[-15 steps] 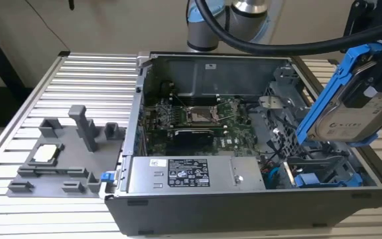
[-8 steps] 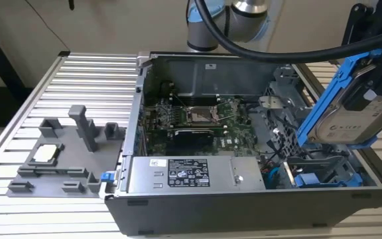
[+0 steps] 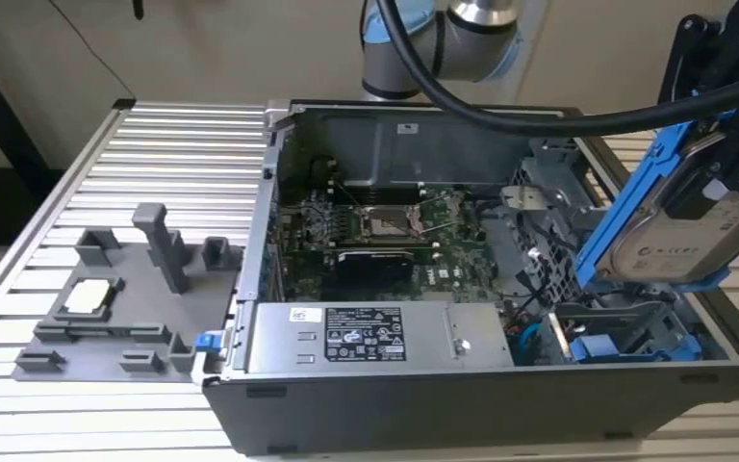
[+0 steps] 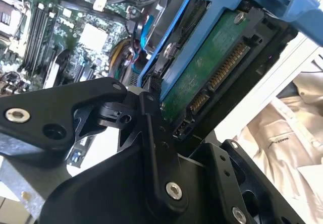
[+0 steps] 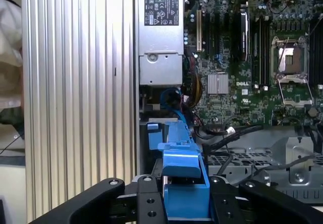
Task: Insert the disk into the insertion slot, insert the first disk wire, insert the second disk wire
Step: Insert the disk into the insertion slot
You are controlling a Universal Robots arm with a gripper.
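**One Disk Held Up Over the Computer**

My gripper (image 3: 726, 183) holds one disk (image 3: 665, 245). My two fingers (image 5: 146, 204) press on it from both sides, so my jaws are closed tight on the disk. It has one bright blue frame (image 3: 626, 192) around it.

In the exterior view, the disk hangs in the air and leans to one side. It is on the exterior view's right, just over the open computer case (image 3: 472, 404). The insertion slot (image 3: 620, 322) is right below it, in the grey metal cage. The disk is not in the slot yet.

In the second wrist view I see the green board (image 4: 212, 77) on the back of the disk.

Inside the case are one green main board (image 3: 383, 241) with one square silver socket (image 3: 389, 223), and one grey box (image 3: 369, 337) with a sticker on it. In the first wrist view, one blue wire (image 5: 171, 103) curls beside that box.

One grey tray (image 3: 113, 308) lies on the metal table (image 3: 177, 144), beside the case on the exterior view's left.
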